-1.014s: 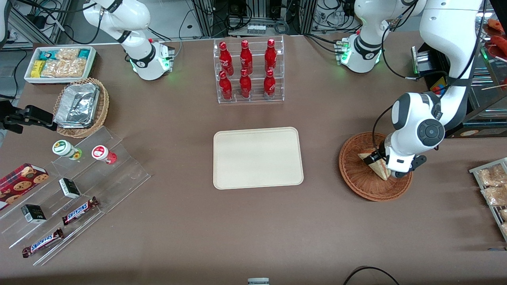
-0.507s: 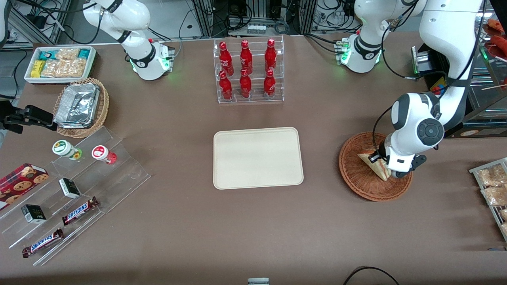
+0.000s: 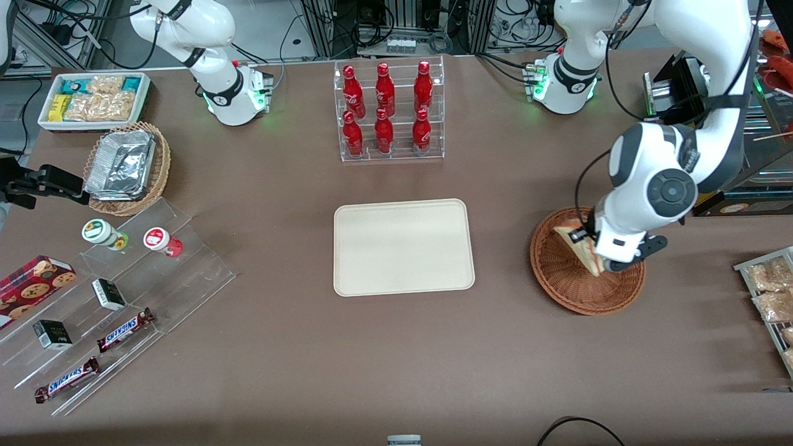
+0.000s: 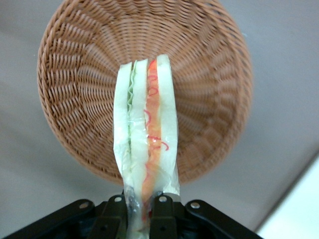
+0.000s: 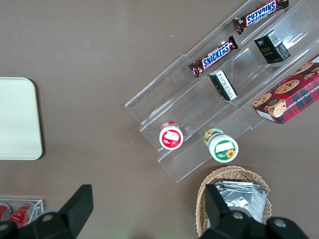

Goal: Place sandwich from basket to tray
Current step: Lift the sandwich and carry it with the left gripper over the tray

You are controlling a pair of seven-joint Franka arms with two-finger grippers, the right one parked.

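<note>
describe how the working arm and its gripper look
The left arm is glossy white with dark grey joint bands and a round grey cap; a black cable loops beside the wrist. Its gripper is black, over the basket. The base glows green.

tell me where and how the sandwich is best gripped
Grip it across the flat bread faces at one end of the wedge, coming from above. The sandwich is thin with broad sides, so two fingers pinch it well there. That is how the hand has it now: shut on one end, the sandwich hanging over the basket.
</note>
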